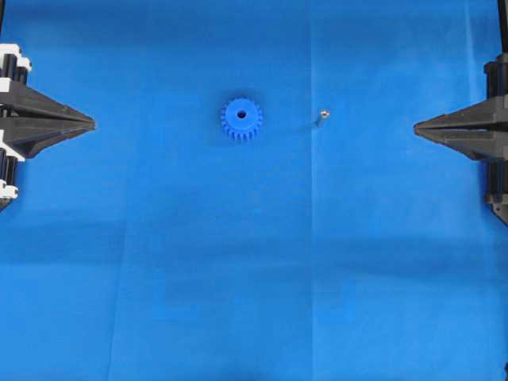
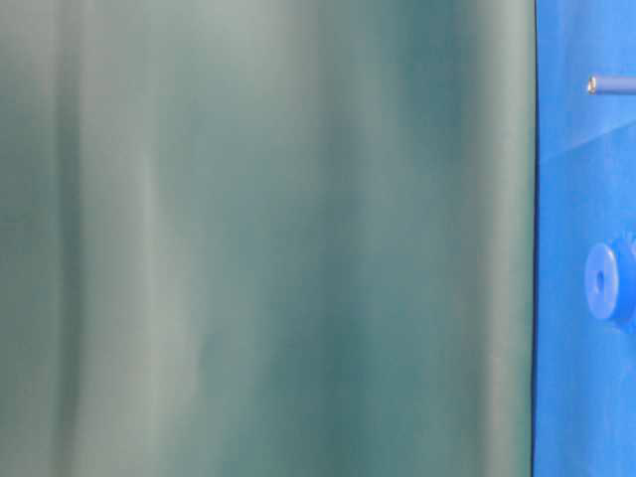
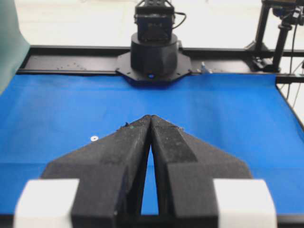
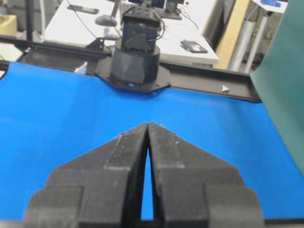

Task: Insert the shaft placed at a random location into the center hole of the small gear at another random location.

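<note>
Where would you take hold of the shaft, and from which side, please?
Probably across the middle of the shaft, coming from the right side with the right gripper, which is nearer. The pin looks to stand upright on the blue mat, clear of the gear, so its thin sides are free for the fingers.

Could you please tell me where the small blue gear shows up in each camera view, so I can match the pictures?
Overhead: the small gear lies flat, left of centre in the upper half, the shaft to its right.
Table-level: at the right edge, about mid-height.
Left wrist: not in view.
Right wrist: not in view.
Shared landmark: the blue table cover, seen in all four views.
</note>
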